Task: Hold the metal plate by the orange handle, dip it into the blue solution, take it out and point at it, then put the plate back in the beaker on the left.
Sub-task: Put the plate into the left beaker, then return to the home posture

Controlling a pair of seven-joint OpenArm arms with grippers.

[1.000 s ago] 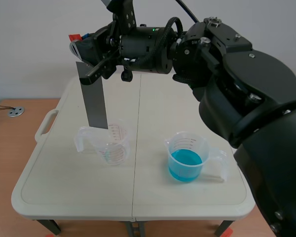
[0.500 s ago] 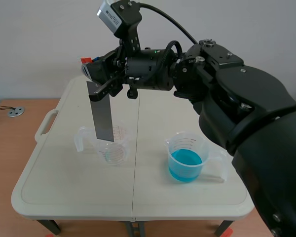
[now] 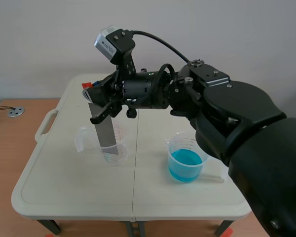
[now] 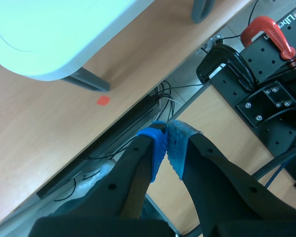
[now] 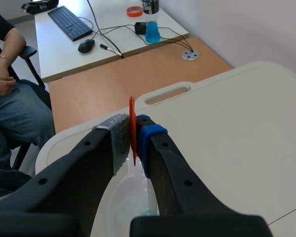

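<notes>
Scene view: the right gripper (image 3: 92, 95), on the arm reaching across from the right, is clamped on the small orange handle (image 3: 86, 85) of the flat grey metal plate (image 3: 104, 129). The plate hangs slightly tilted, w/ its lower end inside the clear plastic measuring beaker on the left (image 3: 121, 152). Can't tell if it touches the bottom. That beaker holds the plate end & no obvious liquid. The matching clear beaker on the right (image 3: 187, 142) stands well apart on the white folding table (image 3: 64, 182), approx. a third full of blue solution (image 3: 185, 165). Risks, as I judge them: a light beaker could tip if the tilted plate pushes on its wall or rim, or if it's let go before it rests on sth; wet plate may drip. Left wrist view: the left gripper (image 4: 166, 134) is closed on nothing, blue pads meeting, off past the table edge (image 4: 39, 44). Right wrist view: both pads pinch the orange handle (image 5: 131, 106) edge-on in the right gripper (image 5: 133, 127), left beaker (image 5: 133, 197) directly under; plate itself hidden. A seated person (image 5: 10, 49) is beyond the table.
</notes>
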